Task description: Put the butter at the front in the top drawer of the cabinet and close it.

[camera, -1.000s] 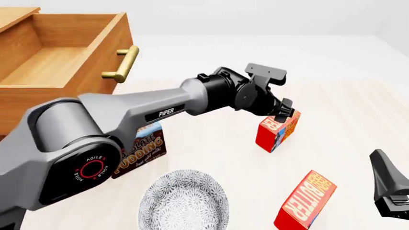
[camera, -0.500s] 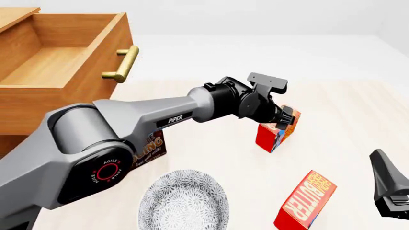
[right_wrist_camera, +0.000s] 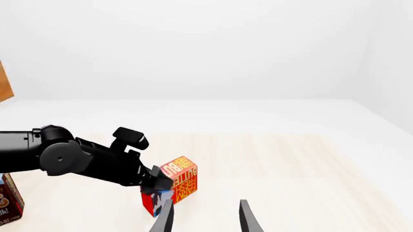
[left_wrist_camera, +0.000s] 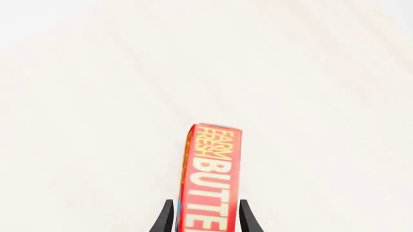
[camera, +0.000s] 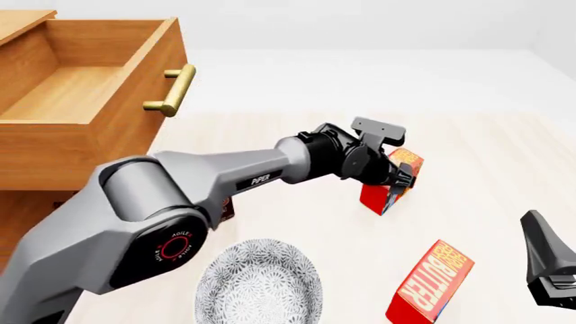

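Observation:
The butter (camera: 385, 192), a red carton with an orange face, stands on the table right of centre; it also shows in the left wrist view (left_wrist_camera: 212, 179) and the right wrist view (right_wrist_camera: 179, 180). My left gripper (camera: 402, 177) is down over its top, open, with one finger (left_wrist_camera: 166, 218) on each side of the carton. The top drawer (camera: 135, 101) of the cabinet (camera: 27, 196) stands pulled open at the far left, its brass handle (camera: 171, 91) facing the table. My right gripper (camera: 543, 266) is open and empty at the lower right, seen also in its wrist view (right_wrist_camera: 205, 216).
A second identical butter carton (camera: 432, 280) lies tilted near the front, left of my right gripper. A patterned plate (camera: 259, 283) sits at the front centre. The chocolate pudding box (camera: 225, 206) is mostly hidden behind my left arm; it shows in the right wrist view (right_wrist_camera: 7, 203).
My left arm has reached further right and lowered. The gripper has dropped from above the butter to straddle its top. The right arm has not moved.

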Robot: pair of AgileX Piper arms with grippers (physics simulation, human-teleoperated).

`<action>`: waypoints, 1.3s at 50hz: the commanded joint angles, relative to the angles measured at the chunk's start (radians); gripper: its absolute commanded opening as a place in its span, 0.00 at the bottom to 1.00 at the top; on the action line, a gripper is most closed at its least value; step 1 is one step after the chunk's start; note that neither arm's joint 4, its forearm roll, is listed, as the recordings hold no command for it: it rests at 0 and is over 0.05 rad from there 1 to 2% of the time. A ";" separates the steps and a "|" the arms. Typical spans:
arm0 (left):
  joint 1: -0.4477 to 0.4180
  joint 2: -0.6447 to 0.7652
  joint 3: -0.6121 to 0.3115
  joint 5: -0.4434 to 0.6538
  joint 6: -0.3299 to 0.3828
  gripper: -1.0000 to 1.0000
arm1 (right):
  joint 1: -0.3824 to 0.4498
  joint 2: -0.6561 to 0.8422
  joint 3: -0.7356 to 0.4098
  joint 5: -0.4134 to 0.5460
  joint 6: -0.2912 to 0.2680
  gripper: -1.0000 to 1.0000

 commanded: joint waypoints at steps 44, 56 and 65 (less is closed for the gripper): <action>-0.002 -0.050 0.023 0.018 0.011 0.00 | 0.000 -0.002 0.000 0.001 0.000 1.00; -0.015 -0.217 0.139 0.019 0.011 0.00 | 0.000 -0.002 0.000 0.001 0.000 1.00; -0.033 -0.351 0.250 0.000 -0.016 0.00 | 0.000 -0.002 0.000 0.001 0.000 1.00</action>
